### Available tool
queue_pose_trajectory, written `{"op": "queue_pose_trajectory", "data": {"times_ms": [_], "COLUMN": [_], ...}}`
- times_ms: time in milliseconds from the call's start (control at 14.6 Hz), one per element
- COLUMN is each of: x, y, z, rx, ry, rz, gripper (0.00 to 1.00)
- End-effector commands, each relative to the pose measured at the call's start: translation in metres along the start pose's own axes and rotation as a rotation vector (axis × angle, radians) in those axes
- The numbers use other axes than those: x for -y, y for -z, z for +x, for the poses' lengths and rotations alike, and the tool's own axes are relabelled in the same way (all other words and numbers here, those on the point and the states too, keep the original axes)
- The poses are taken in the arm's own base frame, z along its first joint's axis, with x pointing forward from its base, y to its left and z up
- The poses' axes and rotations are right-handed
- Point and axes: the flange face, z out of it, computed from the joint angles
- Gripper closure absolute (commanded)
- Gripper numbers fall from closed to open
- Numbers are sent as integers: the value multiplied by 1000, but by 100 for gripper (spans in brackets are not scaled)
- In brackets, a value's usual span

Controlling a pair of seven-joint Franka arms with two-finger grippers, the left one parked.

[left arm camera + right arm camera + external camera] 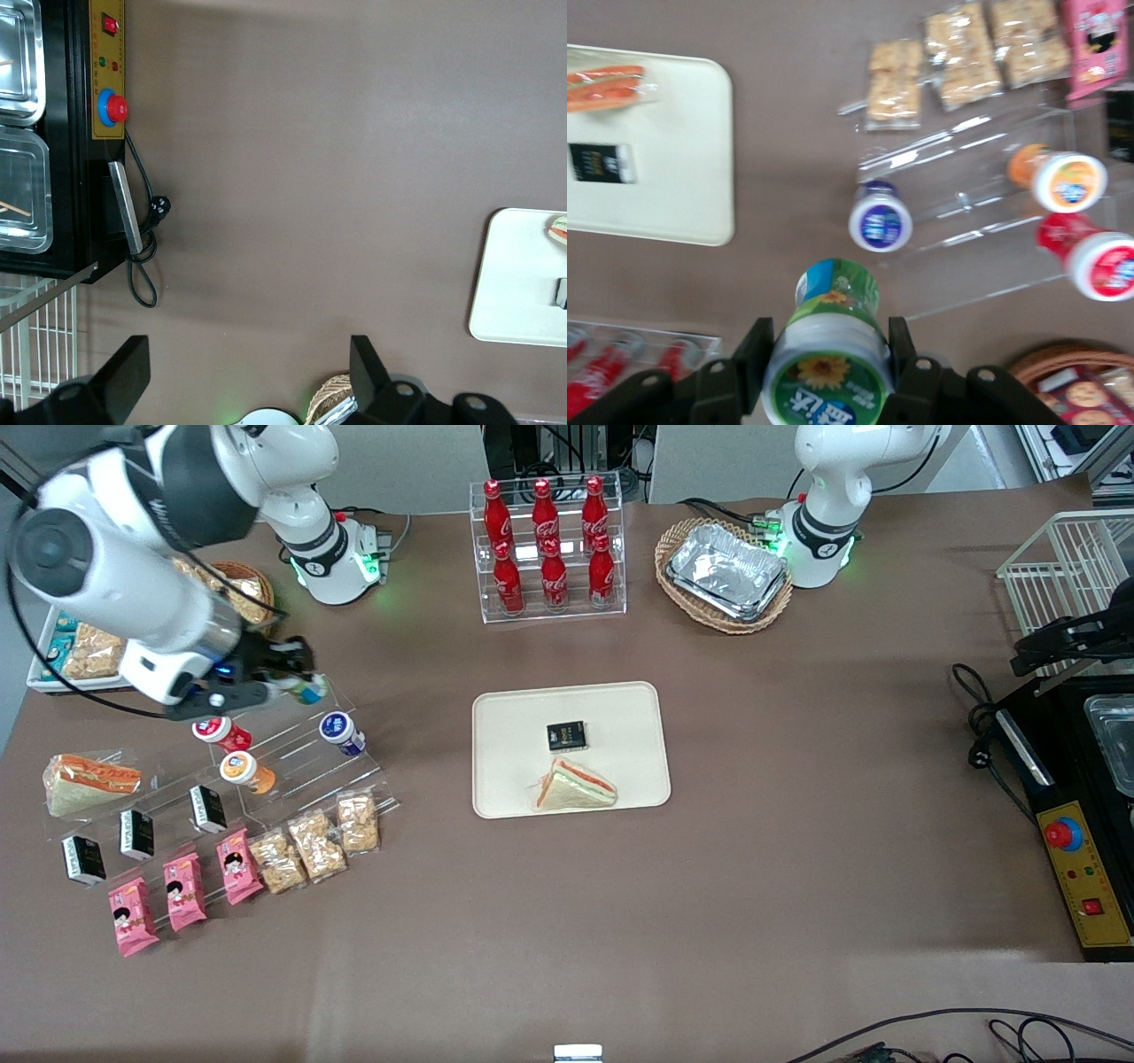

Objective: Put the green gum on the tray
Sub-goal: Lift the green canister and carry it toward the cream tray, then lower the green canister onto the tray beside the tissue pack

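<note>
Printed on the lid of the green gum (826,372), clamped in the gripper (825,354) above the clear stepped rack (983,221): a yellow sunflower and the white characters "益达". Written in white script down the red cola bottles (547,545), farther from the front camera than the tray (620,717): Coca-Cola. Elsewhere nothing legible.

We see the gripper (297,677) above the clear stepped stand (292,766), closed on the gum (307,687) — well apart from the tray (638,726), which carries a sandwich (574,786) and a black packet (566,736).
</note>
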Motion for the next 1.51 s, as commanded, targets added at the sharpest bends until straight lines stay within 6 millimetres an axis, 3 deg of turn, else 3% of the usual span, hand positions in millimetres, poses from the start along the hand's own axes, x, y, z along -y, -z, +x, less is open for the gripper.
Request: {"op": "queue_pose_trajectory", "data": {"times_ms": [0,274,411,548,822,1096,1438], "x": [54,136,170,189,215,220,210], "y": [-13,-60,-90,-117,-165,-217,-260], "z": [16,26,24,22,27,33,35], "rx": [29,-1,-3,-11,-36,-65,-82], "ry": [-45,-126,-126,-106,-72,-62,-71], "rz": [39,33,22,17,16,10,2], "gripper": [75,75,75,75,75,75,74]}}
